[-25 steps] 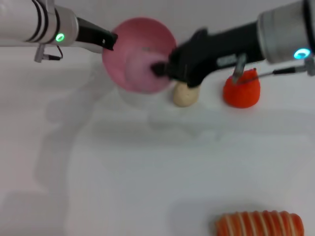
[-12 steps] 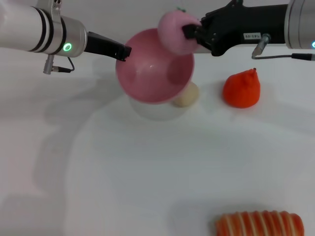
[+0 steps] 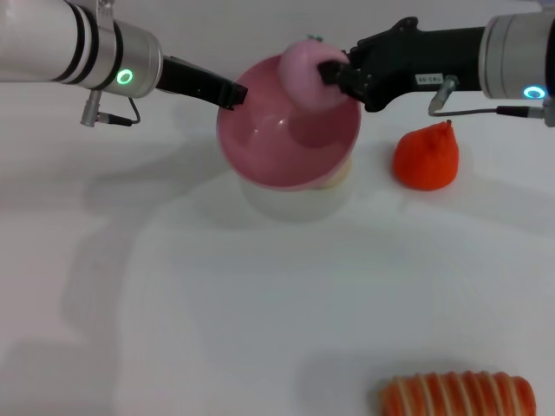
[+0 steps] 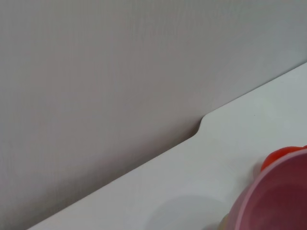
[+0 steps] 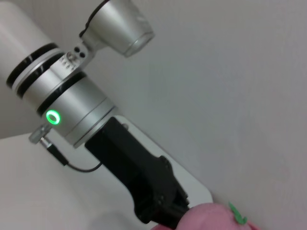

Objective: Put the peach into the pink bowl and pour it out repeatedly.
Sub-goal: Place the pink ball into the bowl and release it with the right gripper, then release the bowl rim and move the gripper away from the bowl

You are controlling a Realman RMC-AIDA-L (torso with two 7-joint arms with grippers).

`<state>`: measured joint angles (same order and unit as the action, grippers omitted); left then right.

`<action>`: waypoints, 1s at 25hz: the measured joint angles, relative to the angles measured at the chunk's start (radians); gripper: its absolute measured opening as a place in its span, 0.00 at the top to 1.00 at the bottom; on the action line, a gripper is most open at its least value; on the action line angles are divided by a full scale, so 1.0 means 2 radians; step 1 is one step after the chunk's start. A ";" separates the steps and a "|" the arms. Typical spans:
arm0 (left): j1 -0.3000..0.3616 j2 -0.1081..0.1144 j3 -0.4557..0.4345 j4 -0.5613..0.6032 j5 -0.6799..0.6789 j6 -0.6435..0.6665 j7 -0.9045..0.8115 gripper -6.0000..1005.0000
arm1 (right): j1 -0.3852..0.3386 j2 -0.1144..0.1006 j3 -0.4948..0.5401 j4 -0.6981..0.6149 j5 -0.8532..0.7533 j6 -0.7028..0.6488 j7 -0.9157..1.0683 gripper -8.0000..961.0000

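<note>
The pink bowl (image 3: 286,139) has shifted right, held aloft by the left claw (image 3: 232,92) pinching its rim, under the peach (image 3: 310,74) clamped in the right claw (image 3: 334,74).

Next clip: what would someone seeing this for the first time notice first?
The pink bowl, lifted off the white table and tipped toward the camera, with the left gripper clamped on its rim. Right at the bowl's far edge, the right gripper holds the peach above the opening. An orange-red pointed fruit stands on the table to the right.
</note>
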<state>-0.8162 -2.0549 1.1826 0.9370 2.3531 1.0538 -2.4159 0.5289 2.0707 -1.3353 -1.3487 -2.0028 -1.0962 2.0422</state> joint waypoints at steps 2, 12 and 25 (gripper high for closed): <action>-0.001 0.000 0.001 0.000 0.000 0.000 0.000 0.96 | 0.004 0.000 -0.003 0.005 -0.001 0.000 -0.004 0.81; -0.001 -0.002 0.002 -0.002 0.000 -0.002 0.000 0.96 | 0.003 0.000 -0.007 0.000 0.001 0.001 -0.006 0.68; -0.001 -0.002 0.005 -0.019 0.000 -0.005 0.005 0.95 | -0.103 0.003 0.030 -0.067 0.235 0.022 -0.219 0.58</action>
<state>-0.8176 -2.0579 1.1925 0.8988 2.3531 1.0441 -2.4054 0.3234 2.0768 -1.2757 -1.4819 -1.5335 -1.0513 1.6042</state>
